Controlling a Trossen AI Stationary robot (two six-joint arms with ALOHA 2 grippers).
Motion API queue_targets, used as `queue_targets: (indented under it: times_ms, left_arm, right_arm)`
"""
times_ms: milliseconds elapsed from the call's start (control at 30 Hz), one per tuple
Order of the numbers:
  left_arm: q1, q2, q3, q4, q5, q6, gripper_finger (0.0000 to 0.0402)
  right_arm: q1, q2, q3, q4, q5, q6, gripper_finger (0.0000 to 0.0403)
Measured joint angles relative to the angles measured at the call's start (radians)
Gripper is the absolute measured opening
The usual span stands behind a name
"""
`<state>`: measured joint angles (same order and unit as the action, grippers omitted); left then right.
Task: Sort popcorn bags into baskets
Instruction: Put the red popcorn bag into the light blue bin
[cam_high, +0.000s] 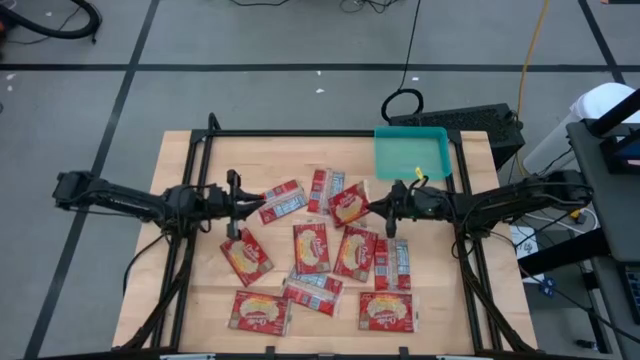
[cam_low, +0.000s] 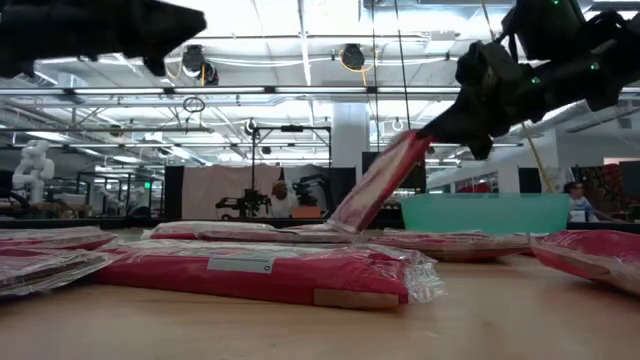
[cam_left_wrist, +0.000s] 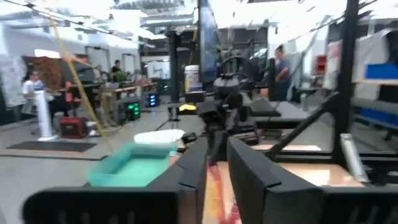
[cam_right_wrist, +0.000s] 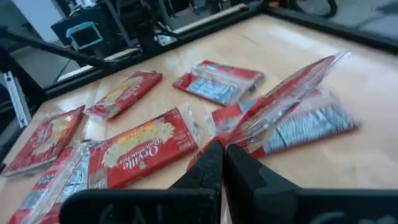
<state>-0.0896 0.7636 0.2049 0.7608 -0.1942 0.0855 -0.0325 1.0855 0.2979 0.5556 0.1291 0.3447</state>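
Several red popcorn bags (cam_high: 310, 248) lie flat across the wooden table. The teal basket (cam_high: 412, 152) stands at the far right and has no bag in it. My right gripper (cam_high: 378, 207) is shut on one bag (cam_high: 350, 207) near the table's middle, a little short of the basket. That bag stands tilted in the low view (cam_low: 380, 185). My left gripper (cam_high: 252, 205) hovers above the table left of centre, beside a bag (cam_high: 283, 200) that lies flat. In the left wrist view its fingers (cam_left_wrist: 214, 174) stand a narrow gap apart with nothing held. My right gripper pinches the bag's end edge (cam_right_wrist: 239, 140) between its two shut fingers. It comes from the table's right, slanting a little downward. The bag hangs tilted, its held end up (cam_low: 420, 140). Its lower end (cam_low: 345, 222) rests on the bags lying beneath it.
A black frame rail (cam_high: 300, 133) runs along the table's far edge and down both sides. Bags (cam_high: 385, 312) lie close to the near edge. Bare wood (cam_high: 470, 300) shows at the near right. People stand in the room behind the table.
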Motion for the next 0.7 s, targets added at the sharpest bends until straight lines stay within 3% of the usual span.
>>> queue_targets:
  times_ms: [233, 367, 500, 700]
  left_arm:
    - [0.083, 0.246, 0.118, -0.009, -0.016, -0.036, 0.0172]
    - [0.113, 0.386, 0.148, 0.005, 0.041, -0.099, 0.0221]
    - [0.116, 0.510, 0.171, 0.039, 0.070, -0.113, 0.0257]
    - [0.118, 0.666, 0.201, 0.122, 0.087, -0.107, 0.0294]
  right_arm:
    - [0.090, 0.000, 0.067, -0.002, -0.001, -0.221, 0.0000]
    - [0.145, 0.000, 0.137, -0.081, 0.003, -0.310, 0.0000]
    - [0.171, 0.003, 0.209, -0.263, 0.083, -0.332, 0.0000]
    - [0.178, 0.041, 0.258, -0.283, 0.078, -0.340, 0.0000]
